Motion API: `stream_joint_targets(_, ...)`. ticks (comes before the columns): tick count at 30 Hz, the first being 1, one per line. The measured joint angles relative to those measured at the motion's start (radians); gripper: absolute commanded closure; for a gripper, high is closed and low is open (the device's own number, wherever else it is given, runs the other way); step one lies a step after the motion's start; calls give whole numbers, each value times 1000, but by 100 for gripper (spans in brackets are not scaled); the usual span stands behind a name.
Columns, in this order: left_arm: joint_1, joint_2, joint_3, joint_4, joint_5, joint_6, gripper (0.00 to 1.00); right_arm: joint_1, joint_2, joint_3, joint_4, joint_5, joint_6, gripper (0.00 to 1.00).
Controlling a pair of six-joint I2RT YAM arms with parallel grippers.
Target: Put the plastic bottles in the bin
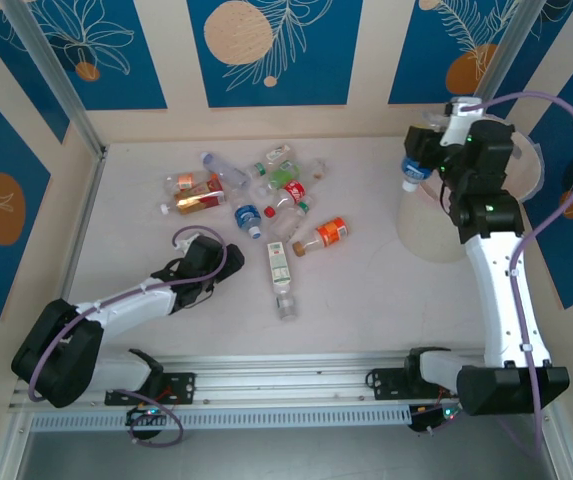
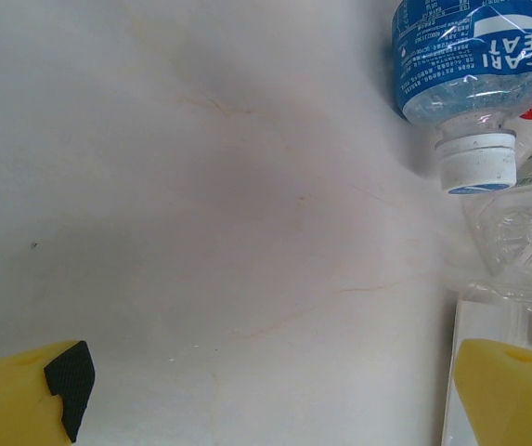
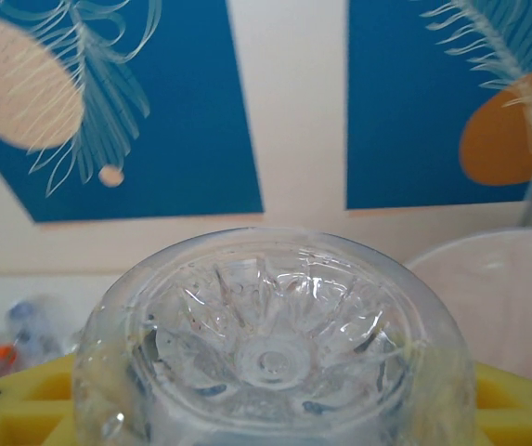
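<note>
Now, on your left, the left gripper (image 1: 188,238) sits low over the table (image 1: 126,230). Its fingers (image 2: 61,395) are spread wide with nothing between them, and bare tabletop lies ahead of it. Just to its right, mid-table, the loose bottles (image 1: 266,200) begin. Nearest is a blue-label bottle (image 1: 249,217) with its white cap pointing toward the gripper, and a clear bottle (image 2: 525,232) lies against it. You have roughly twelve bottles on the table, with orange, red, blue, green and white labels or none. They crowd and overlap in the middle, so you cannot get an exact count. A long white-and-green bottle (image 1: 280,262) lies apart from the rest, closest to the arm bases.

Further right, the right gripper (image 1: 418,162) is raised and clamped on one more, the held bottle (image 1: 412,178), whose ribbed clear bottom faces the wrist camera. It hangs at the rim of the bin (image 1: 421,225) on the side nearest the pile. You cannot tell whether it is over the opening, because the right arm (image 1: 496,260) covers much of the bin. There is one bin
</note>
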Motion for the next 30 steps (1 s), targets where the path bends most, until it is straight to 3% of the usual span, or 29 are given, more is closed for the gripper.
stream_joint_targets(12, 4, 0, 0, 11, 0, -1, 0, -317, 2, 4, 27, -40, 156, 56)
stream_joint_targets(17, 4, 0, 0, 16, 0, -1, 0, -471, 52, 33, 28, -220, 237, 56)
stream_joint_targets(21, 5, 0, 0, 17, 0, -1, 0, -450, 111, 101, 18, -367, 252, 55)
stream_joint_targets(24, 5, 0, 0, 19, 1, -1, 0, -417, 106, 106, 13, -325, 251, 55)
stream_joint_targets(30, 6, 3, 0, 26, 1, -2, 0, -420, 102, 108, 16, -92, 174, 55)
